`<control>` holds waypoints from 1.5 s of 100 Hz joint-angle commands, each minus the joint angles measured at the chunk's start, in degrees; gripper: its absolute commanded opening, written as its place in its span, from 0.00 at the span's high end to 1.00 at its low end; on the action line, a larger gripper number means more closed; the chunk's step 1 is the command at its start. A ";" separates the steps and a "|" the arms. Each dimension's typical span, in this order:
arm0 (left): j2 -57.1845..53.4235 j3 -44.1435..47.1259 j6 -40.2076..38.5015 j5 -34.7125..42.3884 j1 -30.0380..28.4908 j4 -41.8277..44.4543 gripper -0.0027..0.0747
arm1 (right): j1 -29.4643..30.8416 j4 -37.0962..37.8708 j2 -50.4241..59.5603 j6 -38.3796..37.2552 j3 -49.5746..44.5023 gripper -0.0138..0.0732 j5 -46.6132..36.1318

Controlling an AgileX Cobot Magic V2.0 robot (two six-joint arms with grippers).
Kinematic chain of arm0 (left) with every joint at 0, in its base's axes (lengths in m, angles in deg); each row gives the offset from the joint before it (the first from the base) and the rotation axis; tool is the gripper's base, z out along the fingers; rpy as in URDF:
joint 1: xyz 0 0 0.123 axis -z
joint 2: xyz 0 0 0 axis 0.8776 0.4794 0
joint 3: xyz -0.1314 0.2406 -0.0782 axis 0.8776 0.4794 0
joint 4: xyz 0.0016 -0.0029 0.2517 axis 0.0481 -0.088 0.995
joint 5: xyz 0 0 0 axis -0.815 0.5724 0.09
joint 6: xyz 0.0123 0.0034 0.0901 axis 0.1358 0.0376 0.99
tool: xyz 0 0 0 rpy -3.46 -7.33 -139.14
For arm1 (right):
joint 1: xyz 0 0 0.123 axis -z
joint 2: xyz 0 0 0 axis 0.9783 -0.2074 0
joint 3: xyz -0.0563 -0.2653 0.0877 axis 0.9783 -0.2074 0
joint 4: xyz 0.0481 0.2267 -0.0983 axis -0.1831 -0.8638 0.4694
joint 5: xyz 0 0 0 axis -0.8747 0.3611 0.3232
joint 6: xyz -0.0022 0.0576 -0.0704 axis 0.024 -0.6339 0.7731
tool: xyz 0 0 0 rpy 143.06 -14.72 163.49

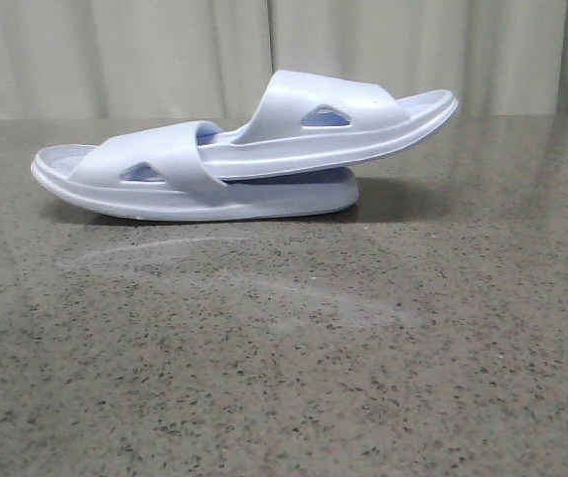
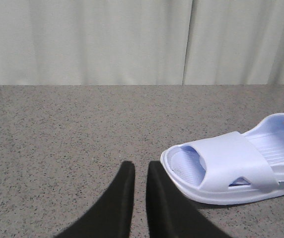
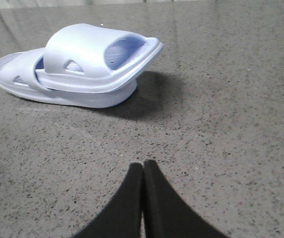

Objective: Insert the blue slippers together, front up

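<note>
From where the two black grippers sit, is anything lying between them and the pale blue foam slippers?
Nothing visible does. Only bare speckled grey tabletop lies between the right gripper and the nested pale lavender-blue foam slippers. The left gripper sits just beside the lower slipper's rounded end, with nothing between.

Dark grey speckled stone-look tabletop (image 1: 284, 378) fills the lower three quarters of my front view, glossy, with a pale streaky sheen running across the middle of the frame. A dark shadow patch sits on it right of centre. Same speckled surface (image 2: 57, 139) covers the lower part of my left wrist view and nearly all of my right wrist view (image 3: 231, 99). Pale grey-white pleated curtain (image 1: 165, 55) spans the top of the front frame; also across the top of the left wrist view (image 2: 92, 42).
</note>
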 commanded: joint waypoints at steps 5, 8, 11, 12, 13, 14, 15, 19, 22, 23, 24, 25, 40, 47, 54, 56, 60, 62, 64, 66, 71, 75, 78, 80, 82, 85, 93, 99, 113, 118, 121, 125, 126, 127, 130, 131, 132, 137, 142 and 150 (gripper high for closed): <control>0.00 -1.42 -0.12 1.23 0.33 -1.03 0.95 | -0.31 -1.82 -0.11 0.55 1.53 0.94 -0.81; 0.00 -1.42 -0.12 1.23 0.33 -1.03 0.95 | -0.31 -1.82 -0.11 0.55 1.53 0.94 -0.81; 0.00 -1.42 -0.12 1.23 0.33 -1.03 0.95 | -0.31 -1.82 -0.11 0.55 1.53 0.94 -0.81; 0.00 -1.42 -0.12 1.23 0.33 -1.03 0.95 | -0.31 -1.82 -0.11 0.55 1.53 0.94 -0.81; 0.00 -1.42 -0.12 1.23 0.33 -1.03 0.95 | -0.31 -1.82 -0.11 0.55 1.53 0.94 -0.81; 0.00 -1.42 -0.12 1.23 0.33 -1.03 0.95 | -0.31 -1.82 -0.11 0.55 1.53 0.94 -0.81; 0.00 -1.42 -0.12 1.23 0.33 -1.03 0.95 | -0.31 -1.82 -0.11 0.55 1.53 0.94 -0.81; 0.00 -1.42 -0.12 1.23 0.33 -1.03 0.95 | -0.31 -1.82 -0.11 0.55 1.53 0.94 -0.81; 0.00 -1.42 -0.12 1.23 0.33 -1.03 0.95 | -0.31 -1.82 -0.11 0.55 1.53 0.94 -0.81; 0.00 -1.42 -0.12 1.23 0.33 -1.03 0.95 | -0.31 -1.82 -0.11 0.55 1.53 0.94 -0.81; 0.00 -1.42 -0.12 1.23 0.33 -1.03 0.95 | -0.31 -1.82 -0.11 0.55 1.53 0.94 -0.81; 0.00 -1.42 -0.12 1.23 0.33 -1.03 0.95 | -0.31 -1.82 -0.11 0.55 1.53 0.94 -0.81; 0.00 -1.42 -0.12 1.23 0.33 -1.03 0.95 | -0.31 -1.82 -0.11 0.55 1.53 0.94 -0.81; 0.00 -1.18 -0.12 1.36 0.33 -1.03 0.95 | -0.31 -1.82 -0.11 0.55 1.53 0.94 -0.81; -0.15 -0.44 -0.56 2.01 0.33 2.39 0.95 | -0.31 -1.82 -0.11 0.55 1.53 0.94 -0.81; -0.26 -0.03 -2.19 2.28 0.33 4.86 0.95 | -0.31 -1.82 -0.11 0.55 1.53 0.94 -0.81; -0.61 0.72 -10.00 3.66 0.33 11.54 0.95 | -0.31 -1.82 -0.11 0.55 1.53 0.94 -0.81; -1.03 1.22 -13.77 4.85 0.33 15.85 0.95 | -0.31 -1.82 -0.11 0.55 1.53 0.94 -0.81; -1.48 1.65 -19.95 6.17 0.33 20.75 0.95 | -0.31 -1.82 -0.11 0.55 1.53 0.94 -0.81; -2.07 2.40 -26.41 7.61 0.33 26.20 0.95 | -0.31 -1.82 -0.11 0.55 1.53 0.94 -0.81; -3.66 4.58 -40.70 10.25 0.21 39.54 0.95 | -0.31 -1.82 -0.11 0.55 1.53 0.94 -0.81; -5.32 6.75 -50.62 12.00 -0.04 47.94 0.95 | -0.31 -1.82 -0.11 0.55 1.53 0.94 -0.81; -6.51 8.28 -55.39 12.92 -0.49 54.58 0.95 | -0.31 -1.82 -0.11 0.55 1.53 0.94 -0.81; -7.46 9.41 -57.95 13.39 -0.77 57.38 0.95 | -0.31 -1.82 -0.11 0.55 1.53 0.94 -0.81; -8.43 10.49 -59.57 13.57 -1.04 58.70 0.95 | -0.31 -1.82 -0.11 0.55 1.53 0.94 -0.81; -9.77 11.79 -60.39 13.57 -1.83 59.81 0.95 | -0.31 -1.82 -0.11 0.55 1.53 0.94 -0.81; -14.01 15.23 -60.39 13.07 -4.14 59.80 0.95 | -0.31 -1.82 -0.11 0.55 1.53 0.94 -0.81; -16.95 17.16 -60.39 12.82 -6.27 60.06 0.95 | -0.31 -1.82 -0.11 0.55 1.53 0.94 -0.81; -22.11 20.62 -60.77 11.28 -9.97 61.79 0.95 | -0.31 -1.82 -0.11 0.55 1.53 0.94 -0.81; -23.04 20.50 -60.77 8.09 -10.62 61.79 0.95 | -0.31 -1.82 -0.11 0.55 1.53 0.94 -0.81; -23.55 20.50 -60.77 6.84 -10.88 61.79 0.95 | -0.31 -1.82 -0.11 0.55 1.53 0.94 -0.81; -24.05 20.50 -60.77 5.47 -10.89 61.79 0.95 | -0.31 -1.82 -0.11 0.55 1.53 0.94 -0.81; -24.15 20.50 -60.77 5.06 -10.89 61.79 0.95 | -0.31 -1.82 -0.11 0.55 1.53 0.94 -0.81; -24.21 20.61 -60.77 4.87 -10.89 61.90 0.95 | -0.31 -1.82 -0.11 0.55 1.53 0.94 -0.81; -24.30 20.61 -60.77 4.19 -10.89 62.36 0.95 | -0.31 -1.82 -0.11 0.55 1.53 0.94 -0.81; -24.30 20.61 -60.77 3.95 -10.89 62.37 0.95 | -0.31 -1.82 -0.11 0.55 1.53 0.94 -0.81; -24.30 20.61 -60.77 3.93 -10.89 62.56 0.95 | -0.31 -1.82 -0.11 0.55 1.53 0.94 -0.81; -24.30 20.61 -60.77 2.99 -10.89 62.53 0.95 | -0.31 -1.82 -0.11 0.55 1.53 0.94 -0.68; -24.30 20.51 -60.77 2.60 -10.89 61.64 0.95 | -0.31 -1.82 -0.11 0.55 1.53 0.94 -0.68; -24.30 20.51 -60.77 2.87 -10.89 61.11 0.95 | -0.31 -1.82 -0.11 0.55 1.53 0.94 -0.68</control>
